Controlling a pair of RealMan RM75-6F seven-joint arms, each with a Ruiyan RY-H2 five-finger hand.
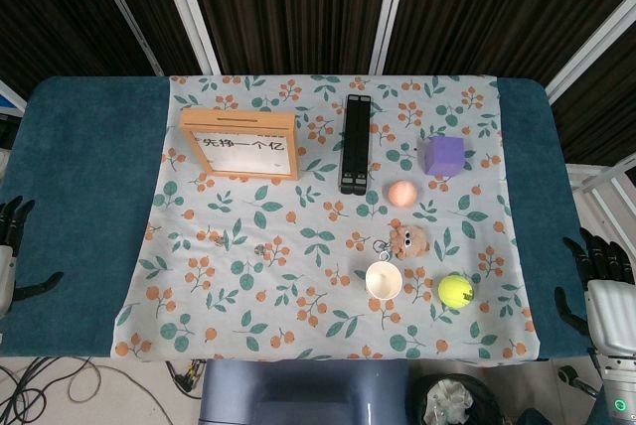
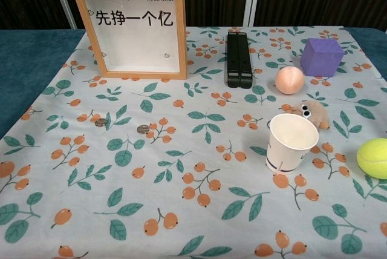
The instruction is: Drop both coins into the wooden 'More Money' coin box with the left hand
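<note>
We see the job has not started yet. Both coins lie flat on the flowered cloth that covers the middle of the worktop. The first coin sits nearer the left edge, and the second coin rests just beside it, a bit more toward the middle. They are near each other but not touching. In the head view they are very small, so we trust the chest view more.

The coin box stands upright toward the far edge, on the left part of the cloth, well apart from the coins. Its glass front faces us. We cannot see a slot in these pictures, but we think it is on the top.

Our left robot hand waits at the left edge of the worktop. It holds nothing and its fingers are spread apart. Our right robot hand waits at the right edge, also with nothing in it and fingers apart.

We think the next move is for the left robot hand to reach in over the cloth and come down on the closer coin. The coin is thin and flat, so we guess it will be tricky to pinch. Then the robot hand must lift it up above the coin box.
</note>
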